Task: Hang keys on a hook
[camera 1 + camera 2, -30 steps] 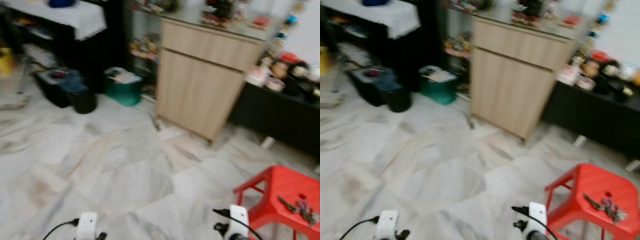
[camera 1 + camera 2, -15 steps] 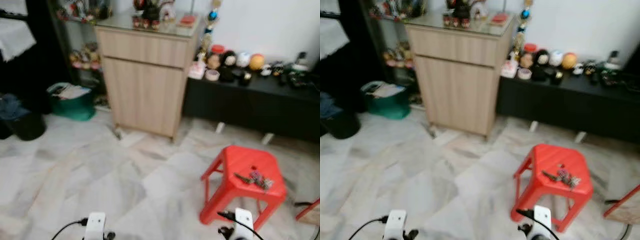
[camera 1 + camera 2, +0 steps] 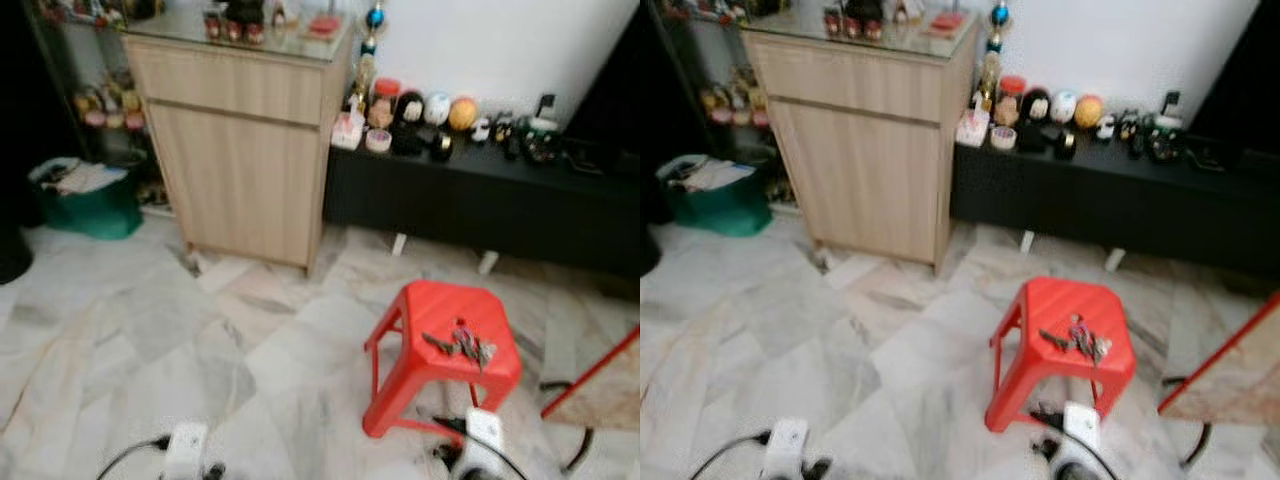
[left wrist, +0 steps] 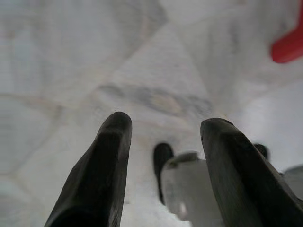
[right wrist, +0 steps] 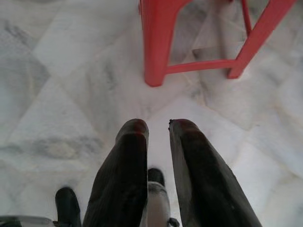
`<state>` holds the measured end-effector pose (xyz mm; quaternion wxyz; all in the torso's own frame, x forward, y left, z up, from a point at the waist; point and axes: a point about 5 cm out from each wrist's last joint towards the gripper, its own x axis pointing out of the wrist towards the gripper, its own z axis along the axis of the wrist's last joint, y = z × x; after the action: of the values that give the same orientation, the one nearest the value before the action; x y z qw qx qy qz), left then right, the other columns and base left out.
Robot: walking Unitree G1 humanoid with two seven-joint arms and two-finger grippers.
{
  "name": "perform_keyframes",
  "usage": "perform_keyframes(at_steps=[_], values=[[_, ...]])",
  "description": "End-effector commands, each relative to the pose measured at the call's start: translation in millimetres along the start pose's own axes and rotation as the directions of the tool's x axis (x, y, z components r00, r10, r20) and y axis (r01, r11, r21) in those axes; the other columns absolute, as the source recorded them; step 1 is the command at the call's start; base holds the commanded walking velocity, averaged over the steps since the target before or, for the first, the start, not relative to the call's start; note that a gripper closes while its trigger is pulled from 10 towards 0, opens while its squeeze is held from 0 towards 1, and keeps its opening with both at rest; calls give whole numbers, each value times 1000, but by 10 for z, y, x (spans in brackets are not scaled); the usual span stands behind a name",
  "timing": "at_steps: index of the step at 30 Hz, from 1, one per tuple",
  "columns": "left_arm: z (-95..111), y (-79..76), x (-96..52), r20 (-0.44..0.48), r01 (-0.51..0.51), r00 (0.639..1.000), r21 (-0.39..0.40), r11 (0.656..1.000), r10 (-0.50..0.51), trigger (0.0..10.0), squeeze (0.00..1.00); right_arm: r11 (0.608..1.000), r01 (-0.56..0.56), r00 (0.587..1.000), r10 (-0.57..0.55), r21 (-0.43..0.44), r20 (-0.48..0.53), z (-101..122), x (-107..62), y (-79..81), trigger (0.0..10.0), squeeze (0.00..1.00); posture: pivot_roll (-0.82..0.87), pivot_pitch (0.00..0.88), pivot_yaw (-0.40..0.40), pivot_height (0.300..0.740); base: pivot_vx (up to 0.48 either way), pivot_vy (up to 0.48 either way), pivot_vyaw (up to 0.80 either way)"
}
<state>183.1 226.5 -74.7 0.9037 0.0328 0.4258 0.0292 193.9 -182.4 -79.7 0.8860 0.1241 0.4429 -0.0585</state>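
Keys [image 3: 458, 346] lie in a loose dark bunch, with a hint of purple and red among the metal, on top of a red stool [image 3: 425, 375] right of centre in the lower half of the left eye view; the blur hides how many there are. The stool stands on a pale marble floor [image 3: 150, 330], in front of a low black bench [image 3: 470, 205] carrying a row of small ornaments [image 3: 420, 110] along the white wall. A wooden cabinet [image 3: 235, 150] fills the upper left of the frame, more trinkets on its glass top, and a green bin [image 3: 85, 195] sits at the far left edge. A red-edged board [image 3: 600, 385] leans in at the lower right.

Both arms hang low at the bottom edge. In the left wrist view, the left gripper [image 4: 163, 137] points at the floor with its fingers set wide apart and nothing between them. In the right wrist view, the right gripper [image 5: 158, 127] hangs just short of the stool's legs [image 5: 156, 42], its fingers nearly together, a narrow gap showing, also empty.
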Motion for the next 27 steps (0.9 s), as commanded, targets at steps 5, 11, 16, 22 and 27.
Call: perform_keyframes(at_steps=[5,11,16,22,27], values=[[19,-129,18,5,33,999,0,999,-33,10000,0,999,37,999,-37,17,7,9,-18,-116,10000,0,87,0,-49,721,0,-332,0],[30,-119,19,16,24,1000,-29,999,-24,10000,0,999,35,999,-35,19,12,14,-17,-111,10000,0,88,0,-50,721,0,0,0],[40,-115,18,27,24,999,-45,999,-22,10000,0,999,37,999,-38,19,18,20,-21,-129,10000,0,86,0,-51,721,0,0,0],[51,-114,20,34,23,999,-54,998,-21,10000,0,999,39,999,-39,20,19,13,-25,-145,10000,0,82,0,-50,721,139,0,0],[70,-126,25,37,29,999,-54,998,-27,10000,0,999,31,999,-32,26,23,16,-25,-143,10000,0,80,0,-51,721,291,0,0]])
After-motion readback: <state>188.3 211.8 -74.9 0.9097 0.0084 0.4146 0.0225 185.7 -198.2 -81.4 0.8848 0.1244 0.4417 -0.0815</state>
